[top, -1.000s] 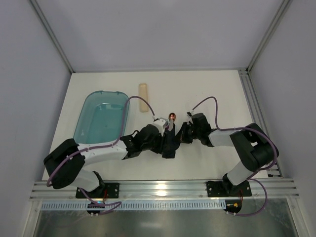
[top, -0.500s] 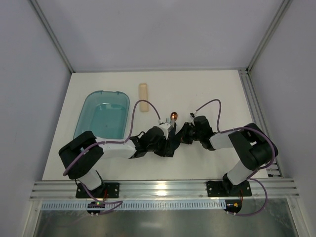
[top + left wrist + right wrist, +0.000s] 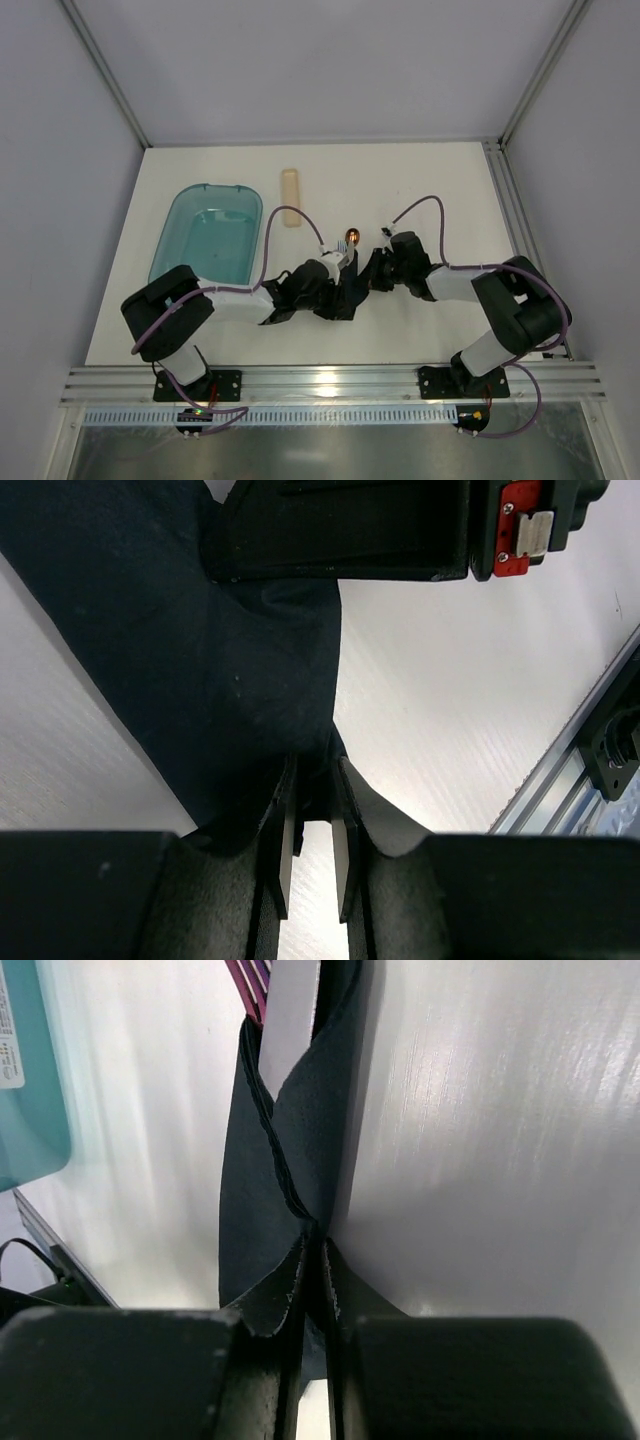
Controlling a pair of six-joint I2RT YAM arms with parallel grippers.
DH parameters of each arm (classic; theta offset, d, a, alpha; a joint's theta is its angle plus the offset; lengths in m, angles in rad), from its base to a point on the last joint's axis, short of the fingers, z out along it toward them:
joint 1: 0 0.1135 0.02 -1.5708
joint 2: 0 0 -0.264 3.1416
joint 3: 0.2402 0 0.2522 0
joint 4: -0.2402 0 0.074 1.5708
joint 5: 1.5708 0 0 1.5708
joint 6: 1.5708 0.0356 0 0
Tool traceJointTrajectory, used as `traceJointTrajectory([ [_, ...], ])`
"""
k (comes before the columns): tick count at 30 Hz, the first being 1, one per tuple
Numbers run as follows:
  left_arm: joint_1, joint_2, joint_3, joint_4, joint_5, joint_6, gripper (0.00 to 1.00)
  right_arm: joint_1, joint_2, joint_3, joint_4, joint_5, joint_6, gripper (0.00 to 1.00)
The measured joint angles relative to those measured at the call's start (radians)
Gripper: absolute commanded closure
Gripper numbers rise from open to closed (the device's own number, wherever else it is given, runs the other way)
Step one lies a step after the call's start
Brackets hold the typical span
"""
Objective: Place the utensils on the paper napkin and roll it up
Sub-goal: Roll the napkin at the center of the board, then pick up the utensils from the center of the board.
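Paper napkin (image 3: 200,650), dark navy, is sitting bunched at the middle of the worktop (image 3: 430,180), taken from both sides rather than lying flat. Over the last second the left arm has been swinging its elbow in toward the centre, and the left end effector (image 3: 315,772) has been narrowing. It is now standing almost closed, with a pointed corner of the sheet running in between its tips. The right end effector (image 3: 312,1250) is nipping a folded ridge of the same sheet between fingers that are nearly touching, and it seems to be easing slightly after a tighter pinch. I am reading this as the rolling step under way: both arms are working the fold together, and the paper napkin is doubling over but not yet forming a tidy roll. The spoon (image 3: 351,236) is showing only its copper bowl, poking out at the far end of the dark paper, and it has hardly been shifting. That suggests the utensils are staying with the sheet. Much is being hidden, since the arms are covering most of the paper from above. Other cutlery is showing only in part in the right wrist view, so I cannot tell how many pieces are inside. The teal tub (image 3: 172,250) to the left and a pale stick (image 3: 289,197) further away are lying well apart.
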Motion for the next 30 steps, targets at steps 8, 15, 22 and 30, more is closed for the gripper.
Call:
traceJointTrajectory([
  [8, -0.002, 0.003, -0.004, 0.013, 0.006, 0.0, 0.76, 0.0, -0.028, 0.018, -0.078, 0.021, -0.055, 0.76],
  [15, -0.009, 0.011, -0.004, 0.026, 0.007, 0.0, 0.76, 0.0, -0.065, 0.043, -0.148, 0.044, -0.081, 0.54],
  [22, -0.032, 0.022, -0.004, 0.05, 0.007, -0.001, 0.76, 0.0, -0.095, 0.095, -0.268, 0.104, -0.148, 0.43],
  [30, -0.036, 0.026, -0.005, 0.056, 0.007, -0.001, 0.76, -0.002, 0.022, 0.208, -0.274, 0.043, -0.246, 0.38],
])
